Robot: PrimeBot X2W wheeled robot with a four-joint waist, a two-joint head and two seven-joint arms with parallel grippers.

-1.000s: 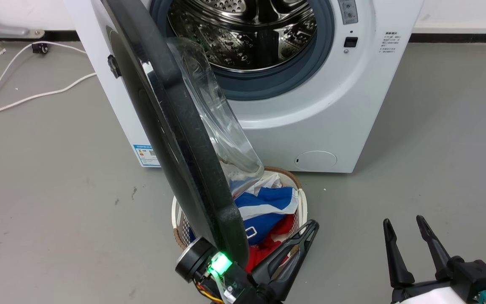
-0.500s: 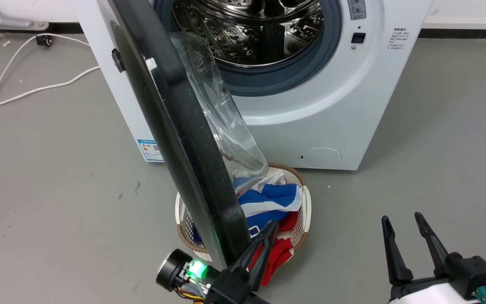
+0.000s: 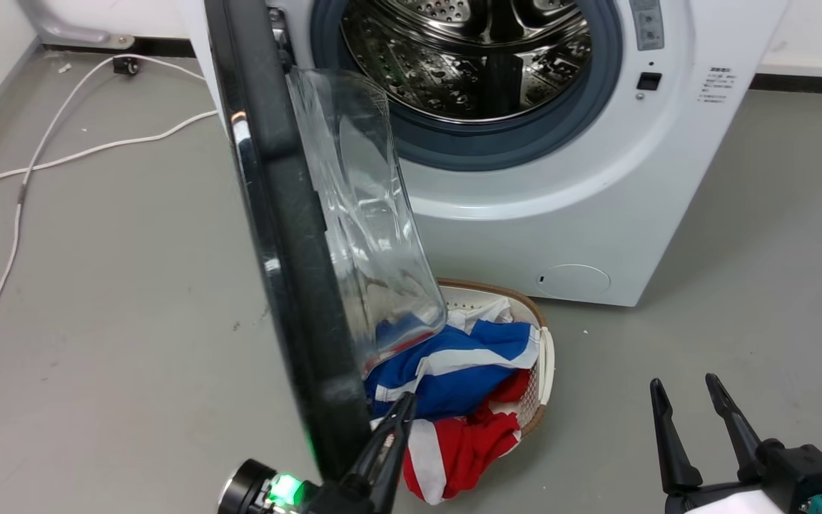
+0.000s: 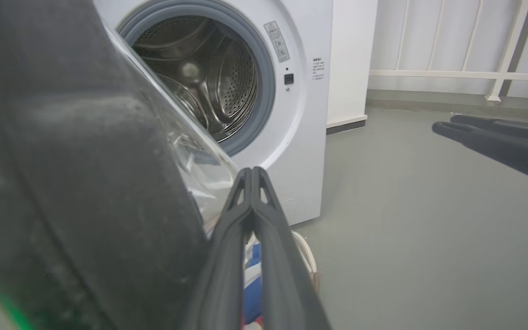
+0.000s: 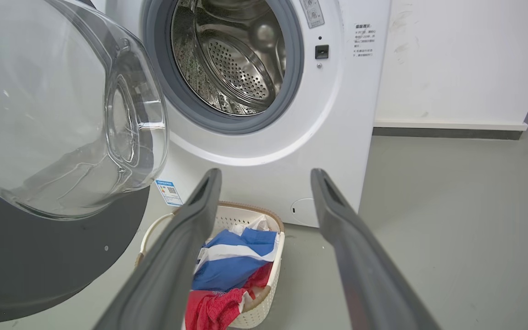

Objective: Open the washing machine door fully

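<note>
**Shiny Round Door Swung Out**

The washing machine door (image 3: 297, 300), a round, shiny black ring with a clear, bulging glass bowl (image 3: 364, 214), is seen swung out from the machine, over a white basket (image 3: 545, 357) of soft clothes. The left gripper (image 3: 405, 401) is pressed together, just beside the door's rim. The right gripper (image 3: 683, 382) is spread, with nothing held by its 2 fingers.

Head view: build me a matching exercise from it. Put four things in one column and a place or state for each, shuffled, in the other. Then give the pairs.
Column one
1. washing machine door
2. left gripper
3. right gripper
4. laundry basket

Column two
A. fingers apart, holding nothing
B. on the floor, holding red, blue and white cloth
C. swung out, edge-on to the camera
D. fingers pressed together beside the door's lower rim

Pairs: 1-C, 2-D, 3-A, 4-B
</note>
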